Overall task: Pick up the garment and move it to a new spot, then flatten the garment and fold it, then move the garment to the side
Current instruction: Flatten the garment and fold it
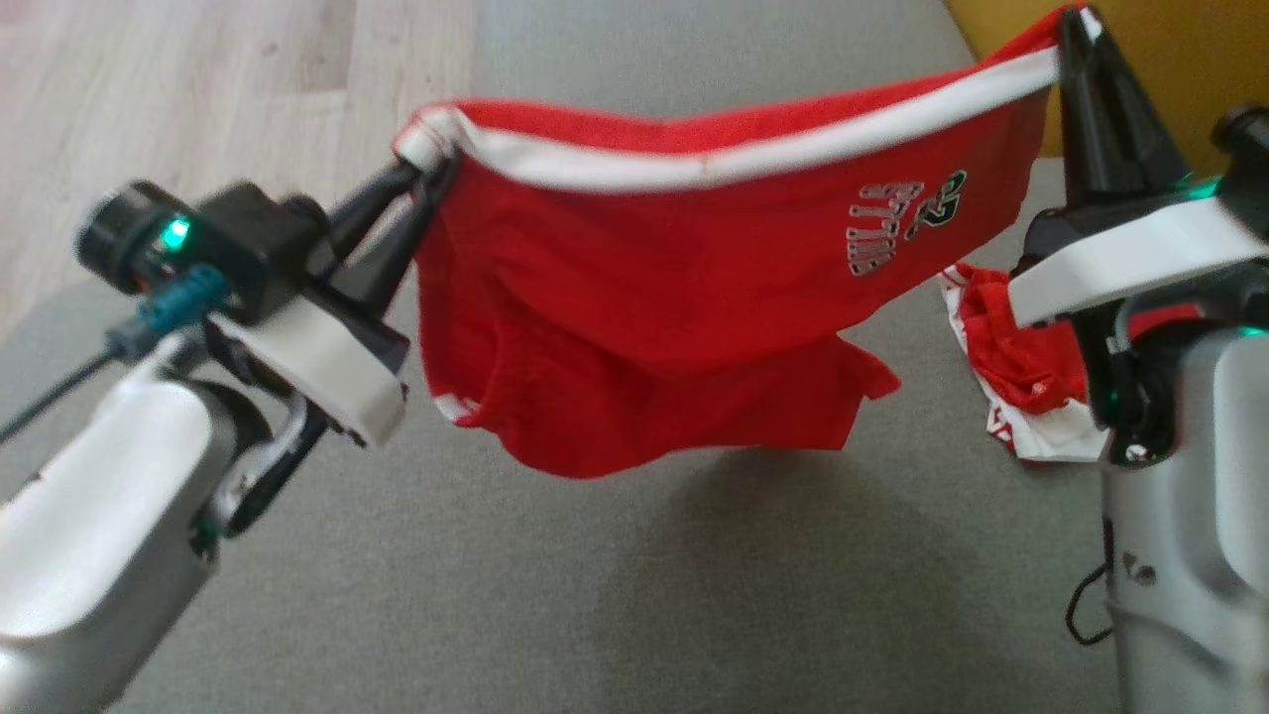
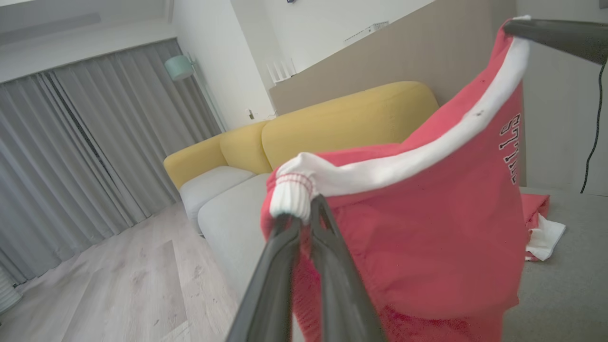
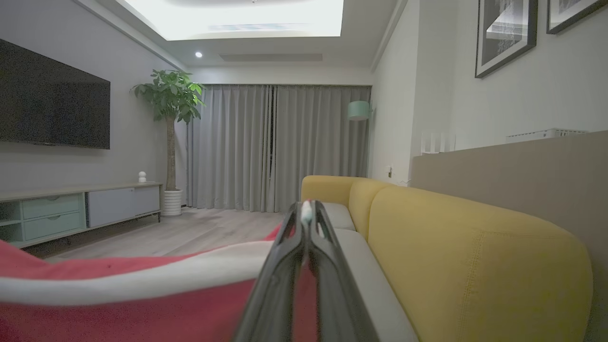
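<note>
— Above the grey seat, clear of it, hangs your garment: red, strung by the white side stripe between your two arms. Which end do you have in which?

— Your left gripper is pinched together on the bunched left end of the stripe. Your right gripper is clamped on the other end, up near the yellow sofa back. Neither has its fingers apart.

— So how does the long axis run for you?

— Along the stripe, left to right across your front, with the right end higher and farther from you than the left. The rest hangs below it, and the cloth sags lowest toward the left half.

— And what does your next move turn on?

— As I read it, the set-down. The cloth hangs straight below the line between your grippers, so lowering both together should lay it crosswise on the seat. Level your right end with your left first, or the left end will likely touch down early and bunch.

— Anything in your way?

— A second red-and-white garment lies crumpled on the seat beside your right arm, below the right end of the stripe. I'd judge the seat toward your left the safer spot, and your left arm is the nearer to it.
</note>
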### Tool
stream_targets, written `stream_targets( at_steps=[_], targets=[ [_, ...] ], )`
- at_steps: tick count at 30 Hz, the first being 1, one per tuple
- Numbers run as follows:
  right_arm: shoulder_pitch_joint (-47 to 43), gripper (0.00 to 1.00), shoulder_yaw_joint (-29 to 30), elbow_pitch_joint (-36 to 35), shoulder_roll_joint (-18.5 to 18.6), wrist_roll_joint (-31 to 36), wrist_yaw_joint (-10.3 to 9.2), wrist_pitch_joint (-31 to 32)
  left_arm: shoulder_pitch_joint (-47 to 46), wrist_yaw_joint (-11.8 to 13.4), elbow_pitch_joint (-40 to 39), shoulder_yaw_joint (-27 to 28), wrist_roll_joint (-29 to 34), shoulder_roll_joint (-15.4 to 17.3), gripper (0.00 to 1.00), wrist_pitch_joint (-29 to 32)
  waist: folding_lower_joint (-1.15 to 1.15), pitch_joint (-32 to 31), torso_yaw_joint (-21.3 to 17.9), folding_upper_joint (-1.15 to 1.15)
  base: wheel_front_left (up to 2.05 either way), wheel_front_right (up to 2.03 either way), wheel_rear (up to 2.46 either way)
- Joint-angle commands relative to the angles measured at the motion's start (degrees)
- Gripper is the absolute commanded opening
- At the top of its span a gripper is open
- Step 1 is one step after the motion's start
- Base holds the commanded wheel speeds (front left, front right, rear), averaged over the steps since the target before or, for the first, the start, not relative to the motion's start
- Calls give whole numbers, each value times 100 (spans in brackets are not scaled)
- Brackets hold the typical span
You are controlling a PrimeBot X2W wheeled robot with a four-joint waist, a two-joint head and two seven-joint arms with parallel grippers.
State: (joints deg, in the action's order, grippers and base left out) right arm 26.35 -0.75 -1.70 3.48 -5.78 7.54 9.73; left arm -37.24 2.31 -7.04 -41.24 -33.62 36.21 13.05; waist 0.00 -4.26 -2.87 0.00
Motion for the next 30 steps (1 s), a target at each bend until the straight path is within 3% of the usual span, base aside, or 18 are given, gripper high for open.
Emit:
stream_targets(
  at_steps=[1, 5, 8, 11, 17, 24, 30],
  targets=[
    [362, 0, -66, -260, -59, 82, -5, 104, -486, 56, -182, 441, -52, 267, 0, 60, 0, 156, -10, 0, 0, 0, 0],
    [838, 0, -98, -4, -59, 126, -5, 268, -894, -89, 163, 480, -135, 129, 0, 135, 0, 621, -58, 0, 0, 0, 0],
    [1631, 0, -127, 498, -59, 163, -5, 206, -1575, -372, 750, 478, -2, -21, 0, 55, 0, 1227, -110, 0, 0, 0, 0],
    [2661, 0, -101, 1239, -59, 283, -5, -117, -2469, -591, 1569, 557, 193, -247, 0, -229, 0, 1800, -132, 0, 0, 0, 0],
    [4295, 0, 166, 2836, -60, 622, -5, -1116, -3932, -787, 3297, 684, 474, -759, 0, -1204, 0, 2428, -88, 0, 0, 0, 0],
    [4324, 0, 296, 4511, -60, 1000, -5, -1796, -3930, -943, 4610, 281, 477, -1231, 0, -2210, 0, 2508, 66, 0, 0, 0, 0],
    [3839, 0, 12, 5455, -60, 1120, -5, -1909, -3286, -975, 4986, -362, 497, -1380, 0, -2575, 0, 2454, 145, 0, 0, 0, 0]
  ],
)
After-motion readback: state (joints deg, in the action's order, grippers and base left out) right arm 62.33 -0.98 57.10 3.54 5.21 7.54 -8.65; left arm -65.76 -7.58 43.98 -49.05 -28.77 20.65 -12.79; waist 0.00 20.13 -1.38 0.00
